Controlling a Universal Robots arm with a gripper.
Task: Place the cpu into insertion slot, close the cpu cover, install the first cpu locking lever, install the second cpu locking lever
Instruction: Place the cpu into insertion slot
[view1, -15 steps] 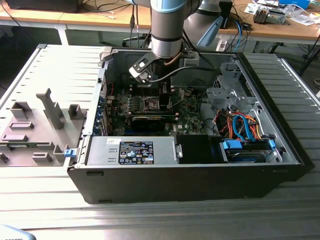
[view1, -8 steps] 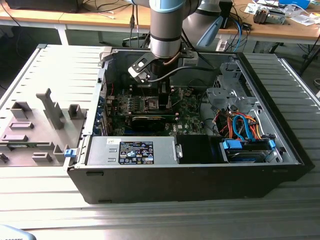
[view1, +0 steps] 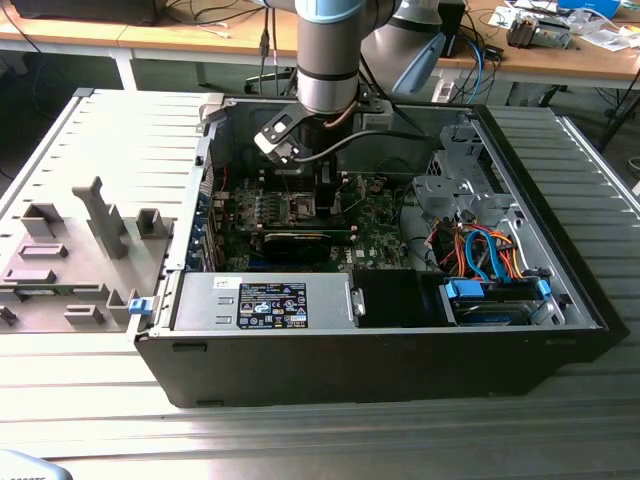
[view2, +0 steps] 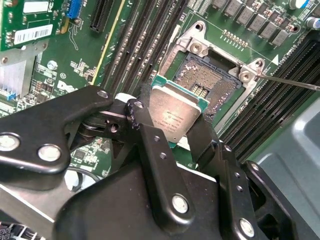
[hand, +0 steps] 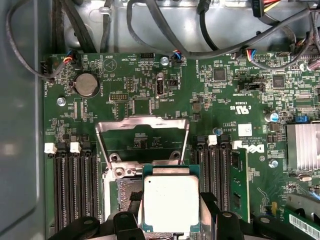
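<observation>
My gripper is shut on the cpu, a flat square chip with a dull silver face, gripped by two opposite edges. The cpu hangs tilted just above the insertion slot, whose dark pin field and silvery rim are partly covered by it. In the first wrist view the cpu overlaps the slot, and the cpu cover stands swung up and open behind it. A thin locking lever sticks out free beside the slot. In the exterior view the gripper reaches down into the open computer case.
Long black memory slots flank the socket on both sides. A finned heatsink and a coin battery sit on the green board. Cables run along the case wall. A drive cage and power supply crowd the case.
</observation>
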